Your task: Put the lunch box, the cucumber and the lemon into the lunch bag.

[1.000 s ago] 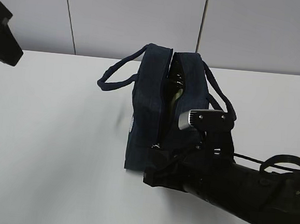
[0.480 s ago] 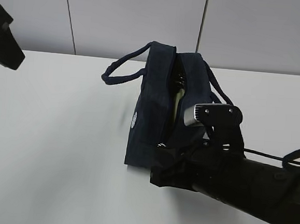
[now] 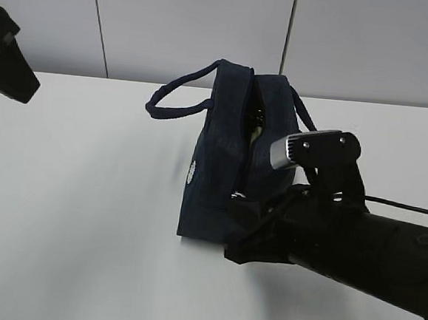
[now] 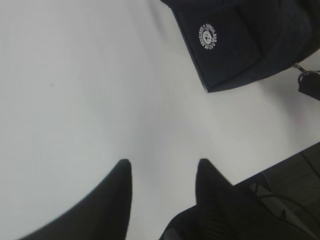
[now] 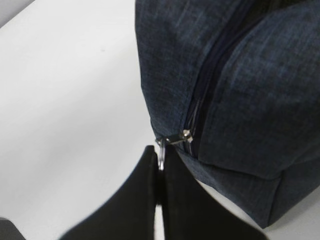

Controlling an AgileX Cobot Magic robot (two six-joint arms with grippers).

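The dark navy lunch bag stands on the white table with its top slit narrow. A sliver of pale green and something dark and glossy show in the slit; I cannot tell which items they are. The lemon is hidden. My right gripper is shut on the metal ring pull of the zipper at the bag's near lower corner; in the exterior view it sits at that corner. My left gripper is open and empty above bare table, left of the bag's logo side.
The left arm's dark body hangs at the far left, well away from the bag. The right arm lies across the front right of the table. The bag's two loop handles stick out sideways.
The right gripper has drawn the ring pull a little to the right. The bag's slit has narrowed, so less of the contents shows. The bag and left handle have shifted slightly.
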